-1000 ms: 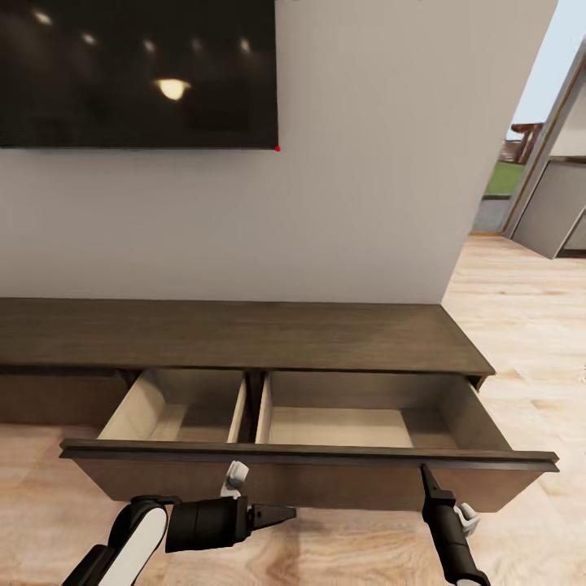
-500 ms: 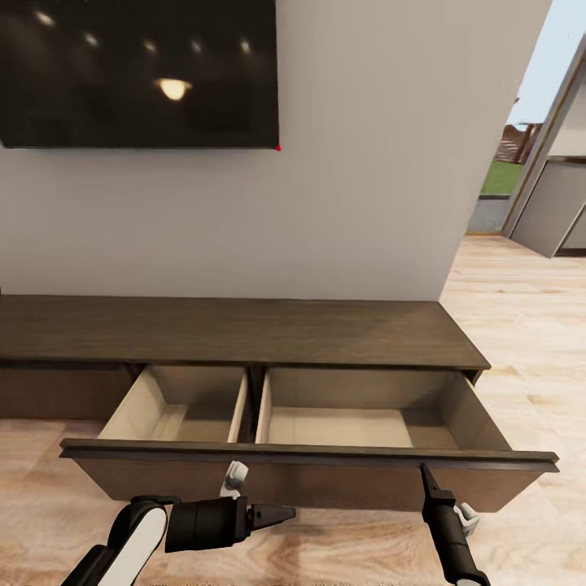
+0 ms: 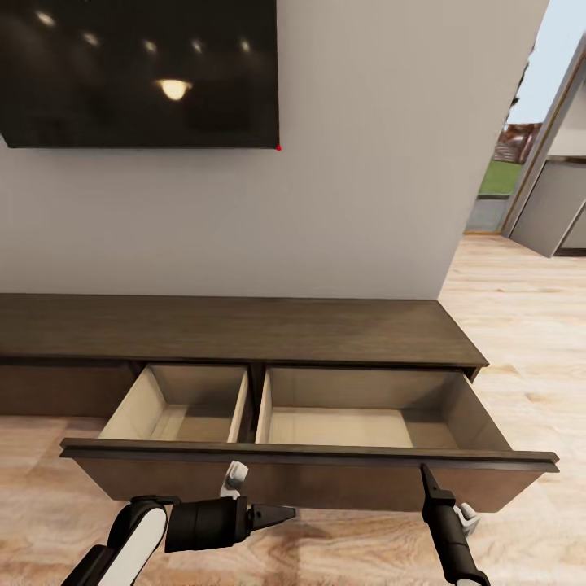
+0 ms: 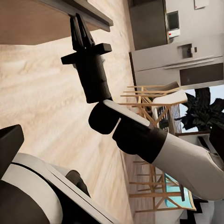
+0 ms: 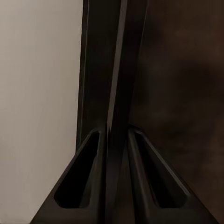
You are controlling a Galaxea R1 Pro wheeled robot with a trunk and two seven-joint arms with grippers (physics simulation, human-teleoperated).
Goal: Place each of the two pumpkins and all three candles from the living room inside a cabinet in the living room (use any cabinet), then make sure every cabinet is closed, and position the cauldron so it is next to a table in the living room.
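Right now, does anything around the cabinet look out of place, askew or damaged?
Nothing looks damaged or askew. The cabinet has its wide drawer pulled out, and both pale compartments look empty. The right gripper sits at the drawer's front edge, fingers together; the left gripper points sideways below the front.

The long, low dark wood cabinet (image 3: 244, 330) stands on the pale plank floor (image 3: 529, 325), its two-compartment drawer (image 3: 309, 468) pulled open toward the camera.
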